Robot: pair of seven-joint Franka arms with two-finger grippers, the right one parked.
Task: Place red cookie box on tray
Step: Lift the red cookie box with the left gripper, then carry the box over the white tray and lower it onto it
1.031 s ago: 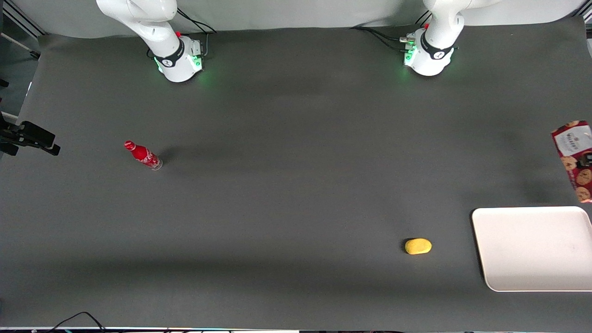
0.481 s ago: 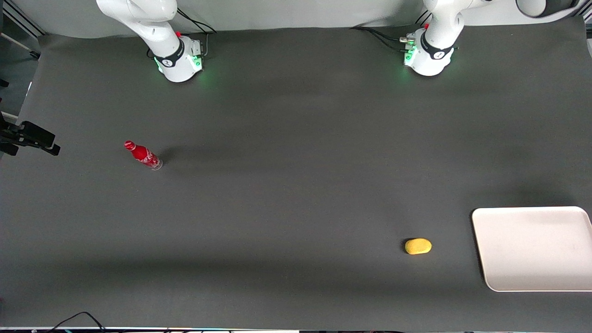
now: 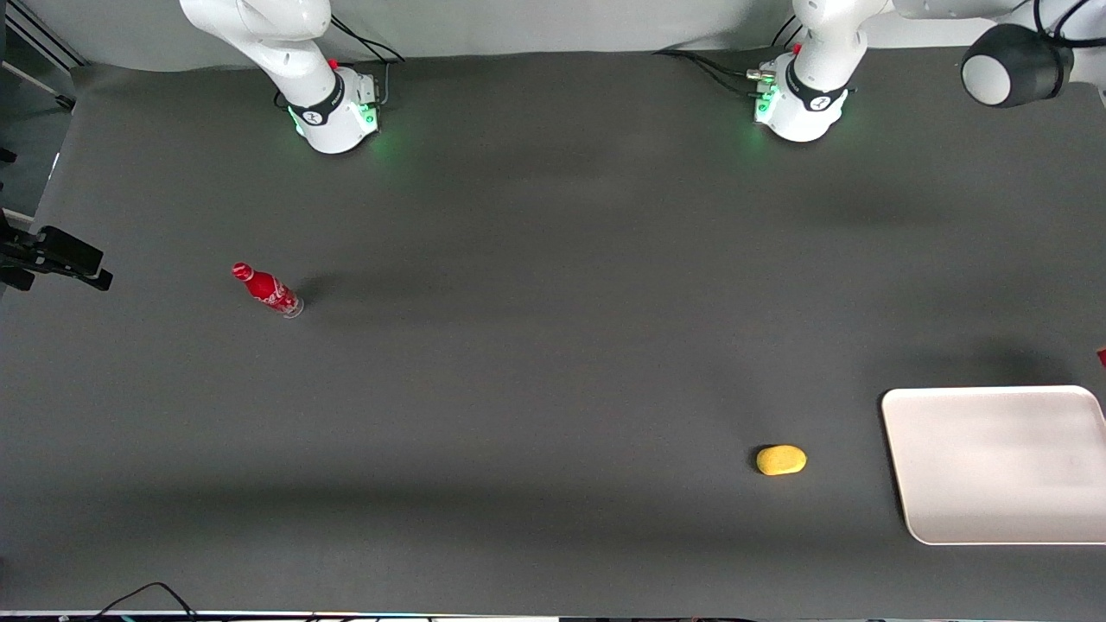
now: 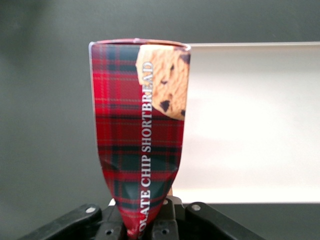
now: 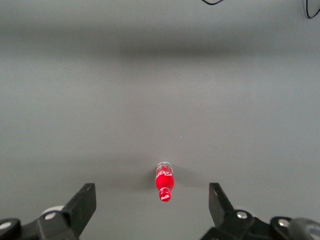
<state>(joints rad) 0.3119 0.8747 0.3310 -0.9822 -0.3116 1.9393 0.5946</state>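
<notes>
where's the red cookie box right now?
Left wrist view: the red cookie box is pinched at one end in the left gripper, held above the edge of the tray. Front view shows only a red sliver above the tray.

A dark grey table (image 3: 553, 363) carried a white tray (image 3: 994, 466) at the working arm's end, a yellow oval object (image 3: 781, 460) near it, and a small red bottle (image 3: 267, 290) toward the parked arm's end. The gripper (image 4: 150, 227) hung above it, clamped on the red cookie box (image 4: 140, 130).

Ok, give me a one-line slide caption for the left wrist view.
Gripper shut on the red cookie box, holding it up with the white tray below.
</notes>
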